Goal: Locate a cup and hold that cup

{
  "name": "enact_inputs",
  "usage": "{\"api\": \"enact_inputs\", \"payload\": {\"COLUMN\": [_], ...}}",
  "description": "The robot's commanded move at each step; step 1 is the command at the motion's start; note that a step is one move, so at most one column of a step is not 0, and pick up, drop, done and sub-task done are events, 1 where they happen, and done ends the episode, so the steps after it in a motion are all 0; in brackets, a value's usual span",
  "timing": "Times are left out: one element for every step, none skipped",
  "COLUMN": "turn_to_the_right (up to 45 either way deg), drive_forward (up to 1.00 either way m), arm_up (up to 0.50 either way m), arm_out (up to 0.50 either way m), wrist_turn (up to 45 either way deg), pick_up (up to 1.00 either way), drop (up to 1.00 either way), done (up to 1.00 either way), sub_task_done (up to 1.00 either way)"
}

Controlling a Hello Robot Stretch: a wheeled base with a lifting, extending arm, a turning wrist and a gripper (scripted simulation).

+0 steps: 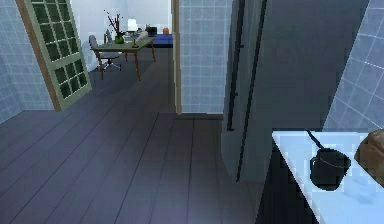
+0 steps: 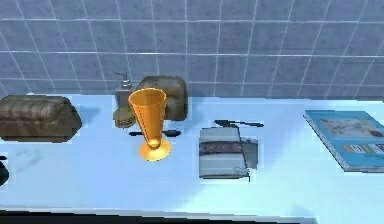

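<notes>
An orange cup (image 2: pixel 148 122), tall and cone-shaped on a round foot, stands upright on the white countertop (image 2: pixel 290 175) left of the middle of the arm side view. It is close in front of a brown loaf (image 2: pixel 172 94).
On the counter lie another brown loaf (image 2: pixel 38 117), a grey notebook (image 2: pixel 228 153), dark utensils (image 2: pixel 238 123) and a blue book (image 2: pixel 348 138). In the forward view a dark pot (image 1: pixel 328 165) sits on the counter beside a tall dark fridge (image 1: pixel 285 80). A doorway leads to a table (image 1: pixel 130 45).
</notes>
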Motion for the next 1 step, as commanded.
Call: {"api": "enact_inputs", "payload": {"turn_to_the_right": [0.0], "drive_forward": [0.00], "arm_up": [0.38], "arm_out": [0.00], "wrist_turn": [0.0], "pick_up": [0.00], "drop": [0.00], "done": [0.00], "sub_task_done": [0.00]}}
